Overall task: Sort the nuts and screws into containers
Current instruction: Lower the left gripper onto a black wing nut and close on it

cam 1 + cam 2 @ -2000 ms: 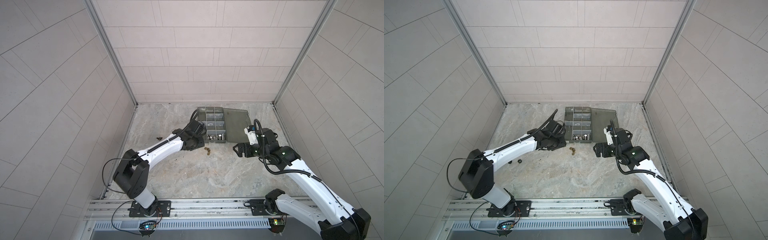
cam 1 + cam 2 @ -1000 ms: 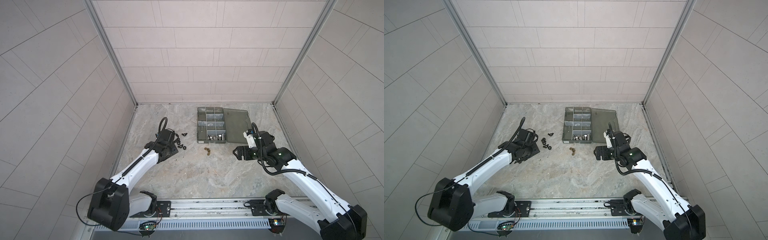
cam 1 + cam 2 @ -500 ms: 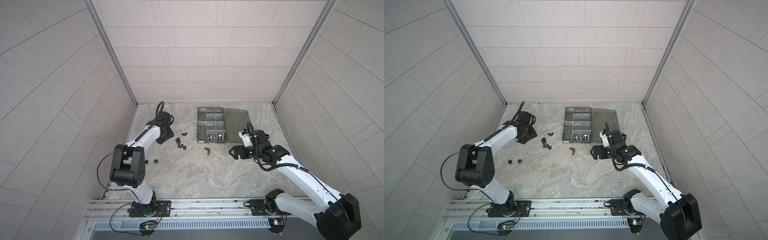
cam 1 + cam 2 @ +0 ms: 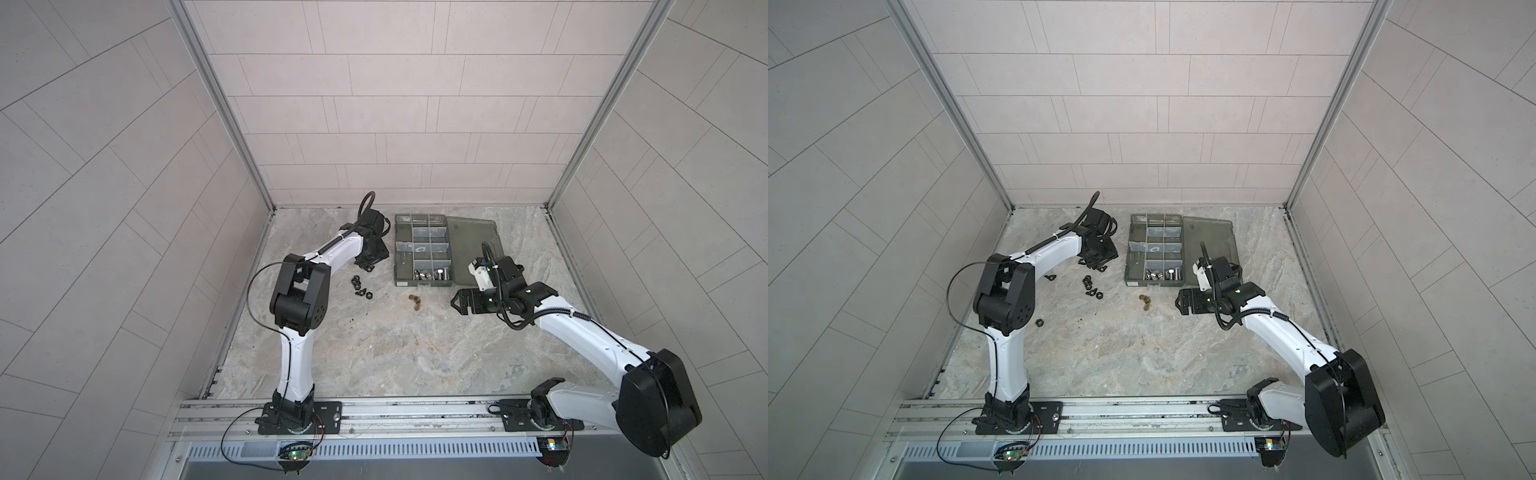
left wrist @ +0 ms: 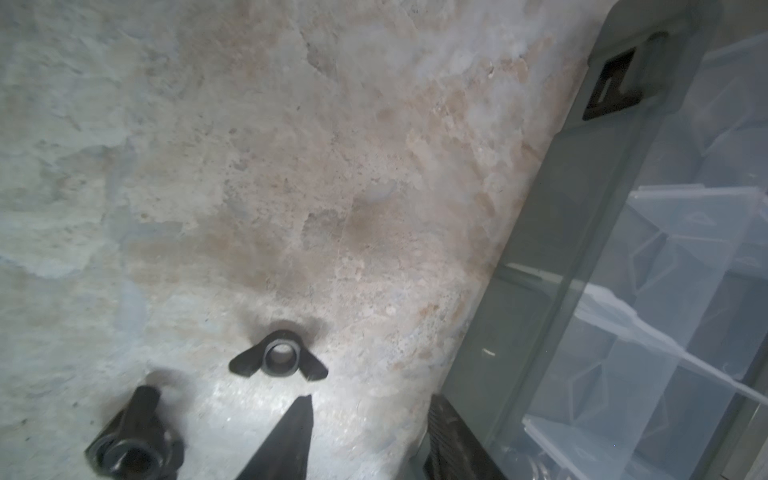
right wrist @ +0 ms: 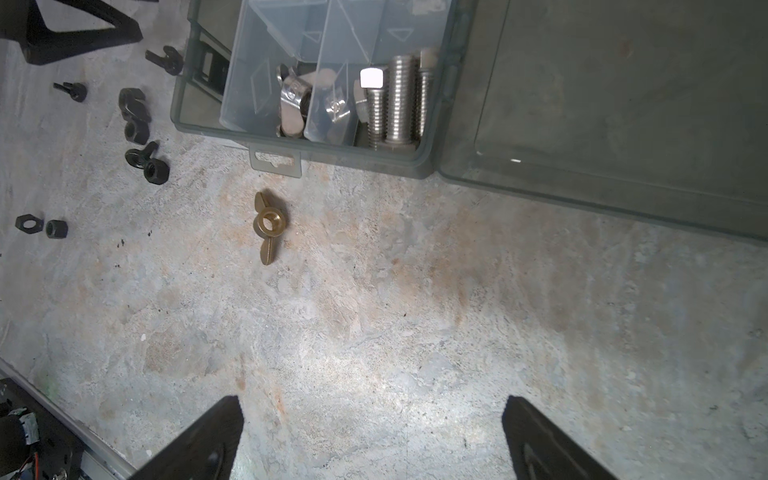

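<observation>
Left wrist view crops the left pincer [image 5: 371,399], spread and empty; right pincer [image 6: 372,401] gapes wide, tips only

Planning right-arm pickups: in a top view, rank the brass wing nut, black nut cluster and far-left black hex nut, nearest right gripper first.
1. Brass wing nut, beside the right gripper.
2. Black nut cluster, mid-left.
3. Black hex nut, far left.

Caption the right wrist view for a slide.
Open right gripper faces a loose brass wing nut beside the organizer box holding bolts.
</observation>
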`<state>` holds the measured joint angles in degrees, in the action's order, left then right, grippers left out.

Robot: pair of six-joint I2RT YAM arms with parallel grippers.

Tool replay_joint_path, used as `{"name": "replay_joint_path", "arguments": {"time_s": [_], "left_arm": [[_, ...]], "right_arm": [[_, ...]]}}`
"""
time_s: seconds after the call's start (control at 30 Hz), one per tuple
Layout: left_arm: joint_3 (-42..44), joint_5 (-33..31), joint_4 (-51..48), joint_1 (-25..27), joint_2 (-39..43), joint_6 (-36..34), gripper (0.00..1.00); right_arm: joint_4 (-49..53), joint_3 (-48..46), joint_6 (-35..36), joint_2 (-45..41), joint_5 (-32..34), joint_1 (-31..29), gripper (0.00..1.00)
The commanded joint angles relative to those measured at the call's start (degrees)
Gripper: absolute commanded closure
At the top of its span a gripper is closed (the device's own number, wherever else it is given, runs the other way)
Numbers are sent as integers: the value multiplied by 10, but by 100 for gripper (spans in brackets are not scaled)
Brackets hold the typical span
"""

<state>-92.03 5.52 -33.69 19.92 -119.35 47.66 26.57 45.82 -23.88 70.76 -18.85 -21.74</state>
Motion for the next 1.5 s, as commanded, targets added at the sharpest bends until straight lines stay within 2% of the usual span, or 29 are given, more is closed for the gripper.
{"name": "replay_joint_path", "arguments": {"time_s": [0.0, 0.37, 0.7, 1.23, 1.47], "left_arm": [[-18, -18, -26, -1, -25, 10, 50], [-3, -54, -43, 0, -15, -8, 51], [11, -56, -51, -1, -15, -10, 51], [53, -71, -58, -1, 46, -25, 52], [47, -64, -61, -1, 27, -32, 58]], "right_arm": [[4, 18, -4, 2, 7, -1, 1], [1, 23, -3, 18, 2, -1, 1], [2, 26, -5, 22, -2, -1, 1], [-1, 30, -5, 38, -6, 0, 1], [4, 30, -3, 35, -6, 1, 1]]}}
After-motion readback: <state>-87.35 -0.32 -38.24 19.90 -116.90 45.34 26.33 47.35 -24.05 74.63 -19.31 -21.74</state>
